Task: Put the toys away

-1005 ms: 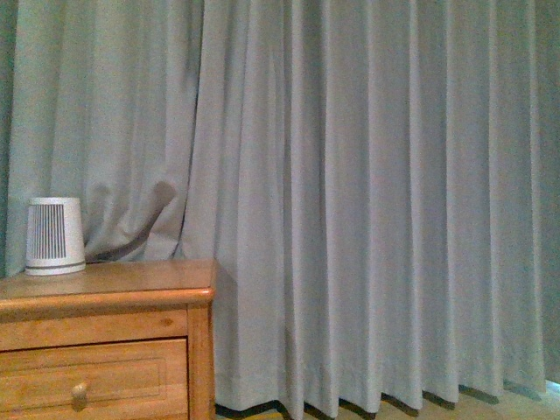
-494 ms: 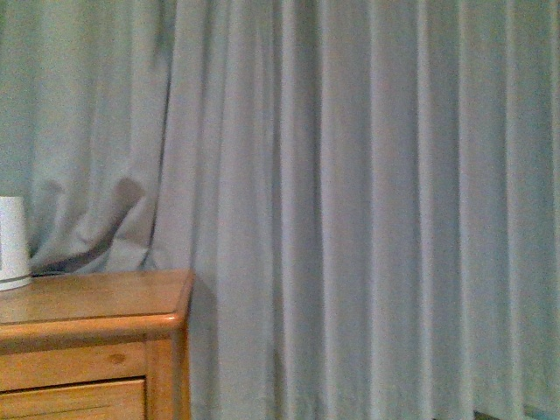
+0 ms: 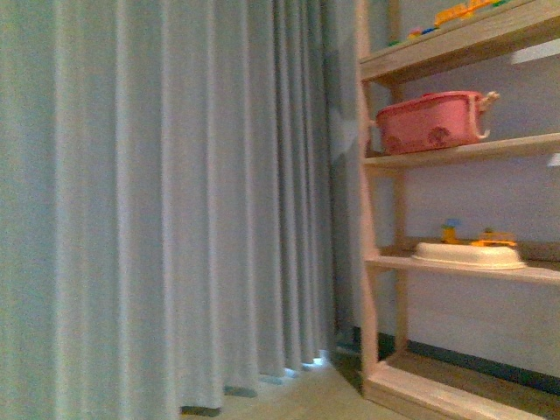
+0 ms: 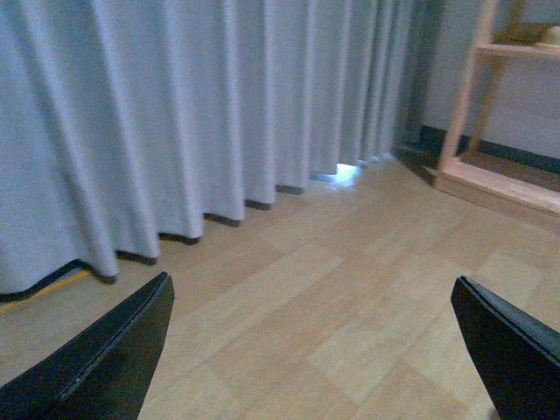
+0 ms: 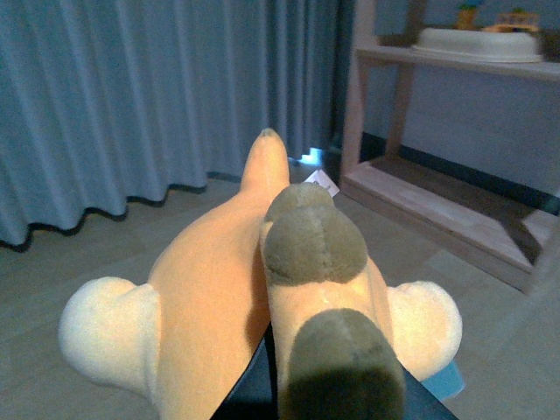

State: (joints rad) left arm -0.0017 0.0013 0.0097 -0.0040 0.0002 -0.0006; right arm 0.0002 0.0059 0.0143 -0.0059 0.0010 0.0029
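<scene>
The soft yellow-orange plush animal is riding above the pale wood-plank floor, with the right gripper clamping its jaws on it. The left gripper is gaping wide, carrying nothing. The light wooden shelf unit is standing near, beside the grey curtain. Judgement: pickup is done; placing and release are remaining.

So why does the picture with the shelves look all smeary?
Front view: the curtain and wooden shelves are smeared sideways, like motion blur, with a greenish tint. Left wrist view: sharper, and a bright patch glows under the curtain hem. Right wrist view: dim and bluish; the plush toy is so close it looks soft.
</scene>
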